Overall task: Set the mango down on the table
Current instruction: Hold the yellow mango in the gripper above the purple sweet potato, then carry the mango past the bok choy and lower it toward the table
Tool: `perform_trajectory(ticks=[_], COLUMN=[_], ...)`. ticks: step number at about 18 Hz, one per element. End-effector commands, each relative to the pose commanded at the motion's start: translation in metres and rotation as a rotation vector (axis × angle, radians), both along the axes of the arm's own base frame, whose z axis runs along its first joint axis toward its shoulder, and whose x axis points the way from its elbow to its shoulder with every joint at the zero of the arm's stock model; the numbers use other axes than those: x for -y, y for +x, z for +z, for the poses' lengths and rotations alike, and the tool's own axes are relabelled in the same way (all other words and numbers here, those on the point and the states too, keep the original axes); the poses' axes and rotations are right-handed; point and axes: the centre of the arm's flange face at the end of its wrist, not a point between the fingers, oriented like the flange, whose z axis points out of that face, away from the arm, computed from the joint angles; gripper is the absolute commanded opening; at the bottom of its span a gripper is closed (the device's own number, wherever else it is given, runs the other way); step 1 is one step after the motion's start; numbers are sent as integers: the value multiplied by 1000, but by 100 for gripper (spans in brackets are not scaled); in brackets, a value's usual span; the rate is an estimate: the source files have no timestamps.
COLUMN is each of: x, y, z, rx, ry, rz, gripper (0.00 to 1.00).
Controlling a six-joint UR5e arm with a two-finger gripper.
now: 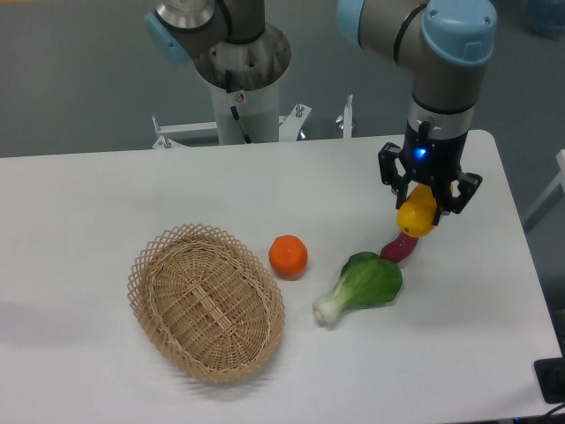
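Note:
The yellow-orange mango (417,216) is held in my gripper (427,200), whose black fingers are shut on its upper part. It hangs well above the white table (106,194) at the right side. Directly below and slightly left of it lies the small magenta-purple vegetable (400,248), partly hidden by the mango. The mango's top is hidden between the fingers.
A green bok choy (363,284) lies left of the purple vegetable. A round orange (289,255) sits near the table's middle. An oval wicker basket (206,300) stands at the front left. The robot base (240,79) rises behind the table's far edge.

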Motion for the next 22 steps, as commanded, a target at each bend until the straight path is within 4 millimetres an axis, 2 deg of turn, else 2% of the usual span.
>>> perform_trajectory(ticks=[8,14,18,22], x=[-2,-17,-39,-68], y=[1,-3,-17,-39], z=[2,-7,-30,-68], rx=[-4,-31,-79,-105], ry=[5,27,65,89], rz=[1,15,37,42], gripper=[62,62,62,60])
